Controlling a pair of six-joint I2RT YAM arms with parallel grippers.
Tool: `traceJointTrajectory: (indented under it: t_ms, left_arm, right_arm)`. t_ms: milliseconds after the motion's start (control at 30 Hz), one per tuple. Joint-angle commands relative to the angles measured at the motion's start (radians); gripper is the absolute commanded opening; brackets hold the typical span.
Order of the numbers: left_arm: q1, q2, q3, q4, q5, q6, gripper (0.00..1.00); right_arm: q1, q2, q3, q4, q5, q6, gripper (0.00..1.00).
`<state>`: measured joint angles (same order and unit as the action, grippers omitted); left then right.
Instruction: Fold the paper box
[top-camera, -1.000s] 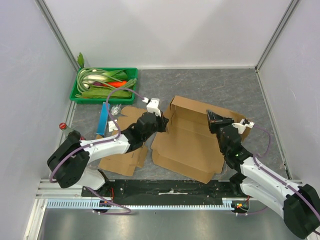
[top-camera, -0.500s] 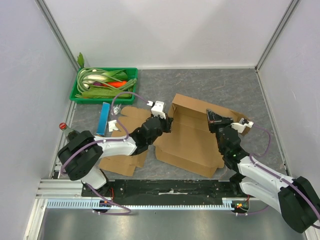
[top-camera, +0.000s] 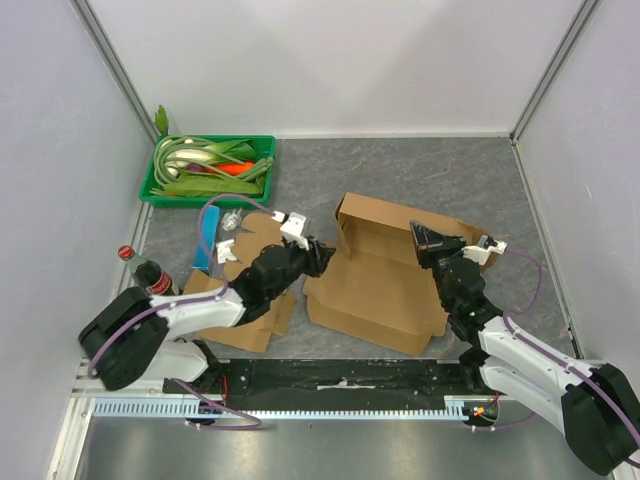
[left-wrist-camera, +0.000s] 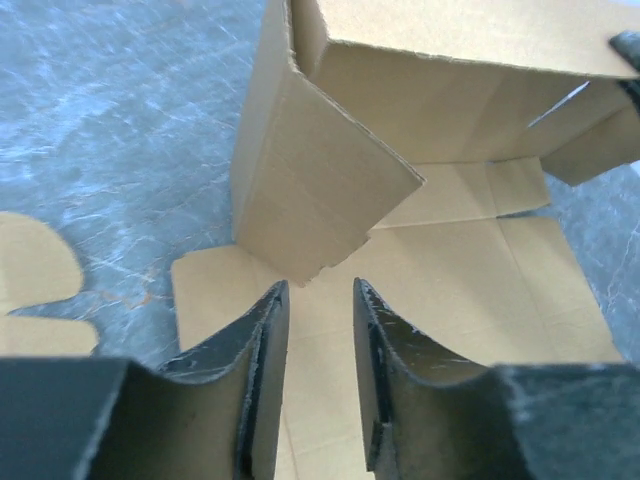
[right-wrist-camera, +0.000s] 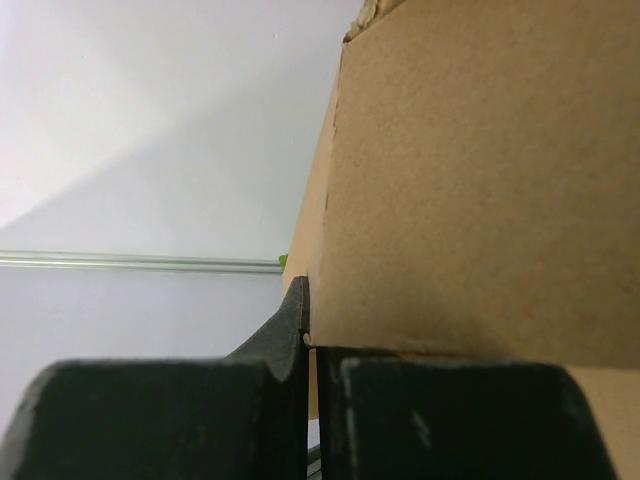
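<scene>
Grey marbled table (top-camera: 450, 170) lying between white walls (top-camera: 350, 60). Paper box (top-camera: 375, 285) resting open side up, long axis running from left gripper (top-camera: 322, 256) across to right gripper (top-camera: 425, 240). Left gripper hanging parted, empty, just short of a flap. Right gripper pinching the opposite box wall.

We see the paper box (right-wrist-camera: 480, 180) only as a wall cut off by the right wrist view's edges. From above, the left arm (top-camera: 200, 305) hides part of the flat cardboard (top-camera: 235, 330), and the green tray's (top-camera: 200, 203) contents are clear enough to name.
</scene>
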<state>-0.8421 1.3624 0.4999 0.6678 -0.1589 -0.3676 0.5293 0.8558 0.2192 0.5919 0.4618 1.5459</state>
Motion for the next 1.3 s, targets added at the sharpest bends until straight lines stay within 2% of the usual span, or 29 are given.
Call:
traceJointTrajectory:
  t_ms: [0,67,133,200,233,267,433,533,667,867,933,1067,1133,1233,1267]
  left_arm:
    - [0.037,-0.173,-0.089,0.024,-0.146,0.016,0.36]
    - [0.102,-0.177,-0.077,0.003,-0.143,0.024,0.39]
    - [0.152,-0.090,-0.016,-0.067,-0.050,0.059,0.43]
    - [0.173,0.008,0.060,-0.053,0.068,0.125,0.48]
    - [0.172,0.044,0.071,0.016,0.108,0.190,0.53]
    - [0.172,0.070,0.097,0.025,0.126,0.206,0.54]
    - [0.172,0.197,0.156,0.127,0.193,0.298,0.55]
    - [0.172,0.262,0.169,0.254,0.194,0.341,0.55]
    - [0.166,0.336,0.255,0.280,0.219,0.351,0.52]
    - [0.146,0.414,0.322,0.312,0.180,0.360,0.42]
    - [0.135,0.422,0.327,0.329,0.130,0.364,0.43]
    - [0.123,0.438,0.356,0.300,0.003,0.366,0.52]
    - [0.123,0.446,0.365,0.297,-0.033,0.366,0.51]
    - [0.123,0.474,0.376,0.320,-0.068,0.412,0.38]
    - [0.120,0.481,0.381,0.322,-0.085,0.420,0.31]
  right_arm:
    - [-0.023,0.000,-0.015,-0.043,-0.026,-0.030,0.00]
    - [-0.028,-0.004,-0.020,-0.038,-0.034,-0.023,0.00]
    - [-0.035,-0.003,-0.020,-0.035,-0.041,-0.020,0.00]
    - [-0.041,0.000,-0.020,-0.035,-0.055,-0.014,0.00]
    - [-0.043,0.005,-0.018,-0.034,-0.058,-0.010,0.00]
    - [-0.043,0.012,-0.018,-0.029,-0.063,-0.007,0.00]
    - [-0.048,0.026,-0.012,-0.026,-0.083,0.013,0.00]
    - [-0.048,0.038,-0.004,-0.029,-0.095,0.029,0.00]
    - [-0.046,0.054,0.008,-0.021,-0.109,0.055,0.00]
    - [-0.046,0.055,0.029,-0.027,-0.112,0.066,0.00]
    - [-0.048,0.060,0.026,-0.021,-0.114,0.069,0.00]
    - [-0.048,0.071,0.019,-0.006,-0.120,0.086,0.00]
    - [-0.048,0.066,0.025,-0.014,-0.115,0.086,0.00]
    - [-0.048,0.072,0.037,-0.024,-0.114,0.085,0.00]
    - [-0.048,0.075,0.040,-0.027,-0.114,0.083,0.00]
